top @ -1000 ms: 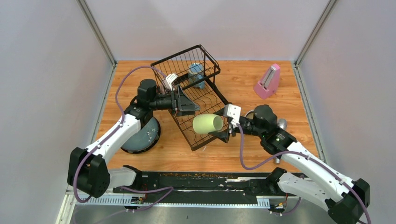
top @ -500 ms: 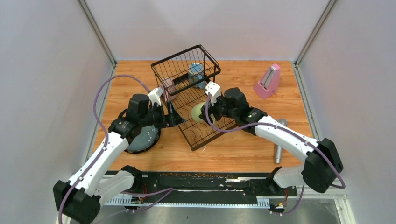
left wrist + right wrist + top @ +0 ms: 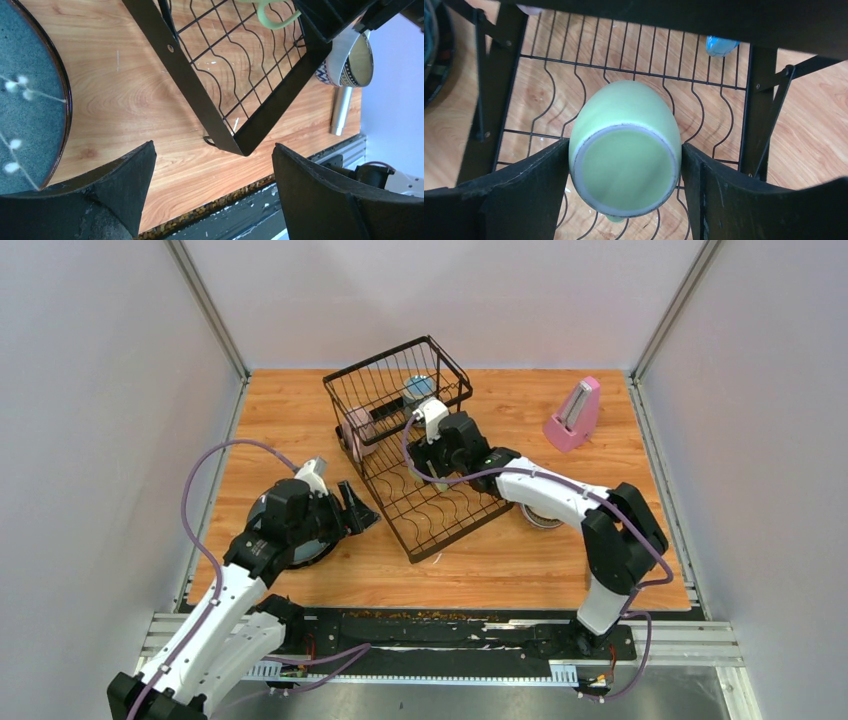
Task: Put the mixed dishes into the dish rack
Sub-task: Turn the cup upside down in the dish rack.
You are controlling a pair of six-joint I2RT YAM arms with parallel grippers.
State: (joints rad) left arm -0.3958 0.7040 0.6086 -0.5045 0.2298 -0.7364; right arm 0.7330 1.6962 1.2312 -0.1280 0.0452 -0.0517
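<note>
The black wire dish rack [image 3: 440,515] stands mid-table with a blue mug [image 3: 418,388] and a pink mug [image 3: 358,425] in its tall basket. My right gripper [image 3: 432,462] is shut on the pale-green mug [image 3: 626,147] and holds it just above the wavy plate slots [image 3: 549,120], its base towards the wrist camera. My left gripper [image 3: 355,510] is open and empty, beside the rack's left edge [image 3: 190,70]. A dark blue-grey speckled plate [image 3: 300,540] lies under the left arm and shows in the left wrist view [image 3: 27,115]. A blue-red patterned bowl [image 3: 350,62] lies right of the rack.
A pink metronome [image 3: 573,415] stands at the back right. A silver-grey microphone [image 3: 341,111] lies near the patterned bowl, which the right arm partly hides in the top view [image 3: 545,515]. The table's front edge [image 3: 240,197] is close below the left gripper.
My right gripper carried the pale-green mug from the rack's front right to over the plate slots by the basket. My left gripper pulled back from the rack towards the plate.
</note>
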